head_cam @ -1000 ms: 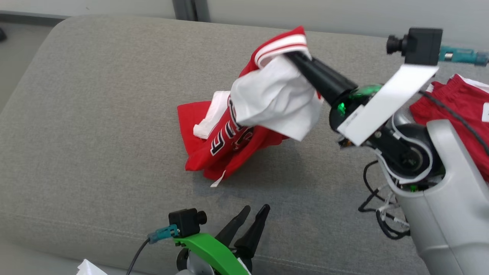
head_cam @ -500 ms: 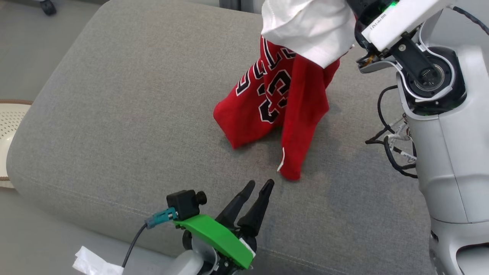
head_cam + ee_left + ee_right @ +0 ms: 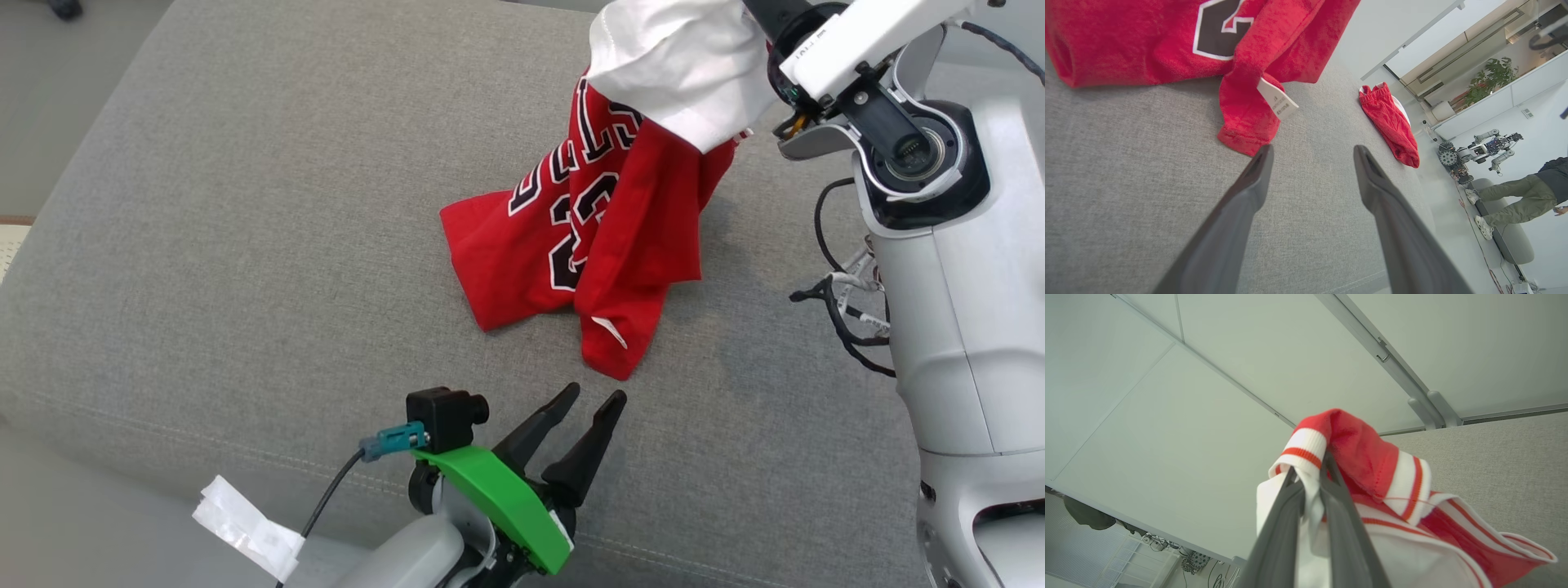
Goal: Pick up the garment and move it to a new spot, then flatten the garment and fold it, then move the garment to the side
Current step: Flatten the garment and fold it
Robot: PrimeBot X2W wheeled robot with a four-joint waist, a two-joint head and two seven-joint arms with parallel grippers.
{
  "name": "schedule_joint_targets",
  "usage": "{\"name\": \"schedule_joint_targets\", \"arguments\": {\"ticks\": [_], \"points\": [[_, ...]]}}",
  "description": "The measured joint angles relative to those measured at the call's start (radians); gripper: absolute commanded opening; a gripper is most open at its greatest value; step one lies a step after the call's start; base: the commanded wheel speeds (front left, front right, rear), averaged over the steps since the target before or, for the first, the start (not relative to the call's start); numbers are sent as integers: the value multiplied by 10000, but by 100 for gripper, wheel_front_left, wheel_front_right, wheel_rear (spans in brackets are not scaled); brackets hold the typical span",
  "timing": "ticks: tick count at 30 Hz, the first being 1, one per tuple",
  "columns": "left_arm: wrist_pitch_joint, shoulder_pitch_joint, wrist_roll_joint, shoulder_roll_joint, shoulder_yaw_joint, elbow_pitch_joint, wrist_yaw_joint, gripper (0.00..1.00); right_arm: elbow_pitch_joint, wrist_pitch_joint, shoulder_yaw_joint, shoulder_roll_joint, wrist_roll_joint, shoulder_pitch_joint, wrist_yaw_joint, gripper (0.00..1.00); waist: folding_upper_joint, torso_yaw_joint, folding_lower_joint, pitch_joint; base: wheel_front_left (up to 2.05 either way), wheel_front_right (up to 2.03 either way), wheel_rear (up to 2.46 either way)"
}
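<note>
Near me, at 6 o'clock, my left claw [image 3: 594, 394] stood wide apart and empty. At 1 o'clock my right claw [image 3: 1309, 475] was clamped on the garment [image 3: 571, 253] at its striped trim, with the hem touching the sofa cushion [image 3: 245, 245]. I judged this to be the moving step. Next, I had to lay it flat.
</note>
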Motion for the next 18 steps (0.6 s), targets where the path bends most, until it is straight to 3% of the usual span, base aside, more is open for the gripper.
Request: {"name": "schedule_joint_targets", "arguments": {"ticks": [18], "points": [[-54, -1421, 742, -31, 520, 1766, -4, 100, 217, 176, 192, 36, -63, -1311, 0, 0, 0, -1038, 0, 758, 0, 0, 0]]}}
